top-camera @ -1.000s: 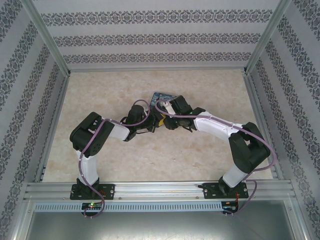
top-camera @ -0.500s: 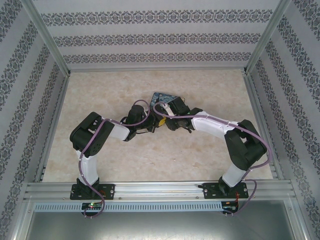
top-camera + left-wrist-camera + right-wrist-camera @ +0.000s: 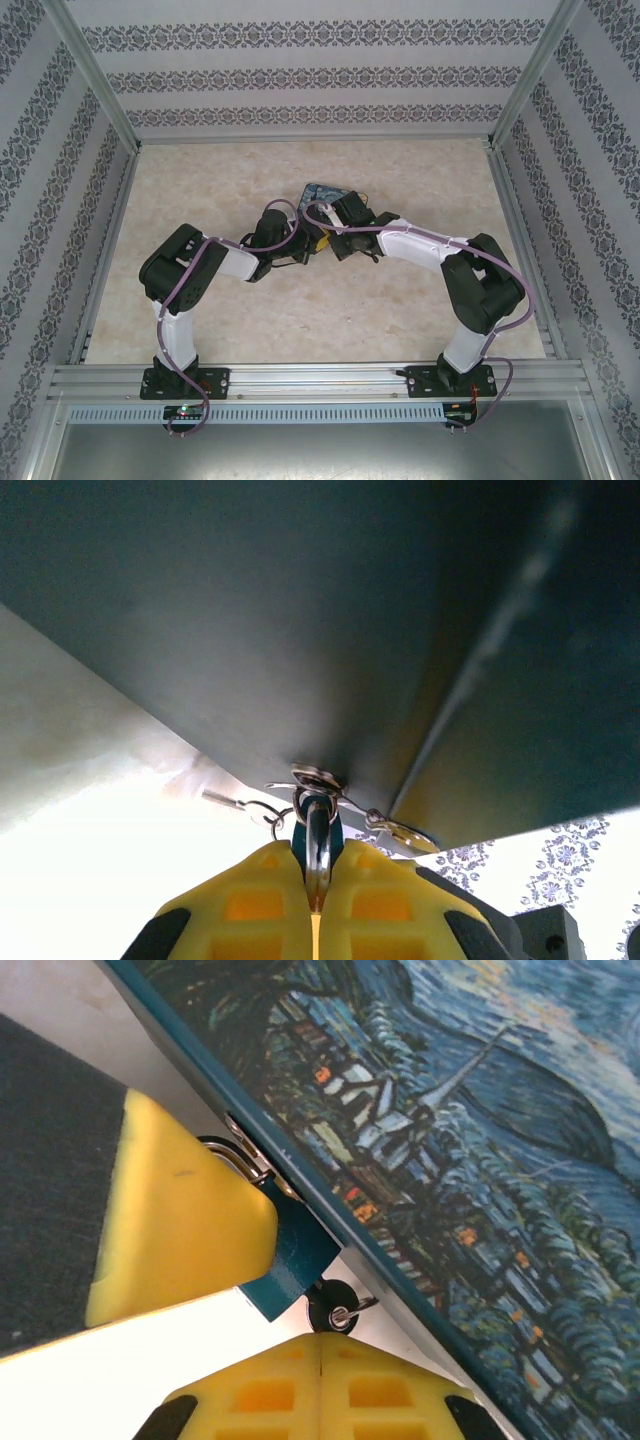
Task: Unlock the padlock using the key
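Both arms are reaching toward the middle of the worktop (image 3: 230, 300), their tools meeting at the near edge of the swirl-painted box (image 3: 322, 190). The left tool (image 3: 316, 870) is gripping the padlock (image 3: 318, 832): its yellow fingers are pressing together on the blue body, while the silver shackle is standing up between the tips and reaching a metal fitting (image 3: 316, 778) on the box's edge. Thin wire rings are lying on either side of that fitting. In the right wrist view, the padlock is lying against the box's blue rim, with one left finger covering its left side. The key (image 3: 331, 1311), a dark round head with a small ring through it, is sitting at the lower end of the padlock body, just at the tips of the right tool (image 3: 320, 1348). That tool's fingers are pressing together with no gap; whether they are pinching the key cannot be told.
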You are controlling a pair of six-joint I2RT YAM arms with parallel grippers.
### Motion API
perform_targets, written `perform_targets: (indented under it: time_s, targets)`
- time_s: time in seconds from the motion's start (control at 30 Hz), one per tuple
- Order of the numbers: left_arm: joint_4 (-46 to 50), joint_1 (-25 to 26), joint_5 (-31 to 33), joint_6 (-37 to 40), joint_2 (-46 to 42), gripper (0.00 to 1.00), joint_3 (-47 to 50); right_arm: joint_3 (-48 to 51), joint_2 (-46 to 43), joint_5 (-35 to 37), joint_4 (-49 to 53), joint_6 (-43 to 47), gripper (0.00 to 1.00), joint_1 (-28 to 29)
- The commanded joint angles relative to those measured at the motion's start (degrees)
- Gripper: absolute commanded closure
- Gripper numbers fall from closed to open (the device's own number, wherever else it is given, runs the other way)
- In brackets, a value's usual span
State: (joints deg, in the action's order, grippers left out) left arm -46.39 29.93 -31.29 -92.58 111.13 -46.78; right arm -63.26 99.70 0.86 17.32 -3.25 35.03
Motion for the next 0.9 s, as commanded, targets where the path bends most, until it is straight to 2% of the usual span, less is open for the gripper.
perform_targets:
  time_s: [0.0,0.13,0.27,0.67,0.8,0.87]
  targets:
    - [-2.65,0.4,-3.47,0.22,-3.93,1.0,-0.81,-0.58,0.8,-5.64,-4.38,-4.31,0.99,-1.54]
    - [-2.44,0.45,-3.27,0.39,-4.26,1.0,-0.37,1.39,-0.51,-16.11,-8.17,-9.88,1.0,-4.86]
    - [-2.65,0.39,-3.25,0.42,-3.97,1.0,-0.17,3.25,-1.48,-23.26,-11.4,-14.29,1.0,-7.21]
    - [-3.03,0.42,-2.65,0.21,-3.39,1.0,-0.1,6.69,-3.82,-29.01,-15.15,-20.47,1.0,-10.06]
    - [-2.32,0.4,-2.54,0.25,-3.34,1.0,-0.54,7.11,-5.97,-27.32,-13.38,-19.53,0.78,-10.02]
    - [-2.06,0.36,-2.57,0.3,-3.29,1.0,-0.69,7.53,-7.08,-26.32,-12.41,-18.93,0.73,-10.1]
